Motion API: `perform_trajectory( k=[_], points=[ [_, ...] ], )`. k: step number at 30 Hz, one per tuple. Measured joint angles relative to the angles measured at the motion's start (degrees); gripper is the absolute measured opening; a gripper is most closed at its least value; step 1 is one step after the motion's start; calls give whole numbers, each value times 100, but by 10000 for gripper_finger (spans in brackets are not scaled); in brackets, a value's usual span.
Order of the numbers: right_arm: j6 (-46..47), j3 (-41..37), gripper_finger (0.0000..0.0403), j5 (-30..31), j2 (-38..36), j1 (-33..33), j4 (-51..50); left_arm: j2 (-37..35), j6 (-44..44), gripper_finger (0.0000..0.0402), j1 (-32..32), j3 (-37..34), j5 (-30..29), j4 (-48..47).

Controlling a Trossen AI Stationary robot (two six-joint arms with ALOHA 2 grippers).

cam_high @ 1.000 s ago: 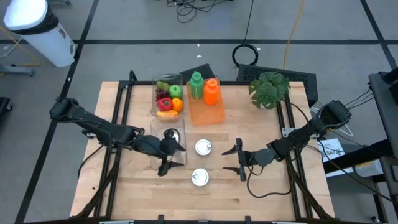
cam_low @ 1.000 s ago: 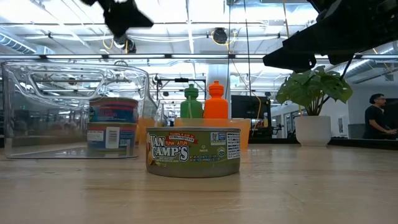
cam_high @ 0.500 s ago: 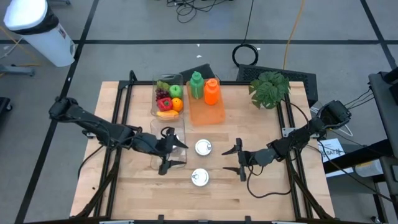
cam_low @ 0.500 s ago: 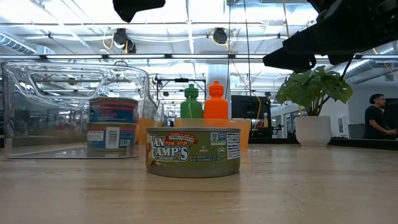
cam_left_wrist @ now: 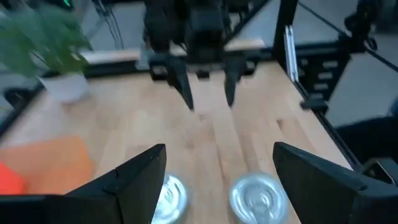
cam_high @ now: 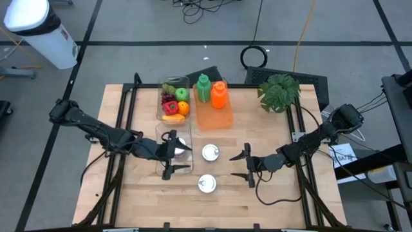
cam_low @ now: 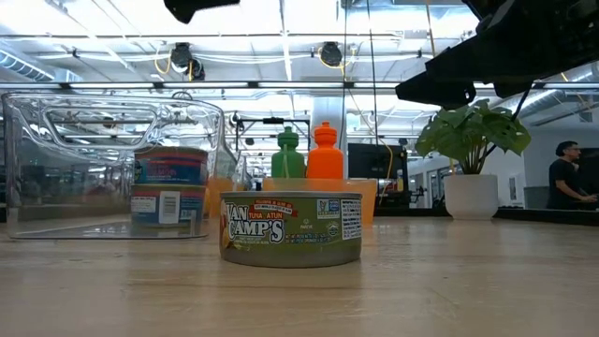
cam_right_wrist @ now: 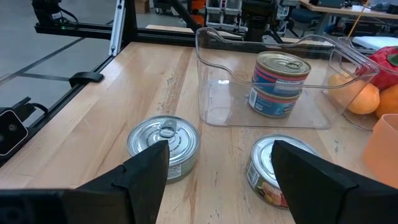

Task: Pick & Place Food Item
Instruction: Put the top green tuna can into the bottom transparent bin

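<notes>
The left tool (cam_high: 171, 154) hangs above the clear bin (cam_high: 174, 157), fingers apart and empty, with 2 stacked cans (cam_right_wrist: 277, 84) inside; the right tool (cam_high: 244, 165) waits, fingers apart, near 2 tuna cans (cam_high: 210, 153) on the surface (cam_high: 277, 193)

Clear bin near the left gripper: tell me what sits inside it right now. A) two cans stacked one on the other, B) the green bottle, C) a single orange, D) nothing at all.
A. The right wrist view shows two stacked cans standing inside the clear bin, while two more cans sit outside it on the table.
</notes>
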Motion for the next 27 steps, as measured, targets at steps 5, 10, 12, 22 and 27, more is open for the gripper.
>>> perform_trajectory(
  k=[5,10,12,22,27],
  points=[
    [0,0,265,0,0,0,0,-24,121,306,-25,-242,-356,229],
    [0,0,265,0,0,0,0,-439,-116,306,84,-692,-565,367],
    [0,0,265,0,0,0,0,-711,-265,305,107,-954,-653,440],
    [0,0,265,0,0,0,0,-1784,-359,305,93,-1987,-691,1252],
    [0,0,265,0,0,0,0,-1861,-323,306,115,-2122,-689,1408]
  ],
)
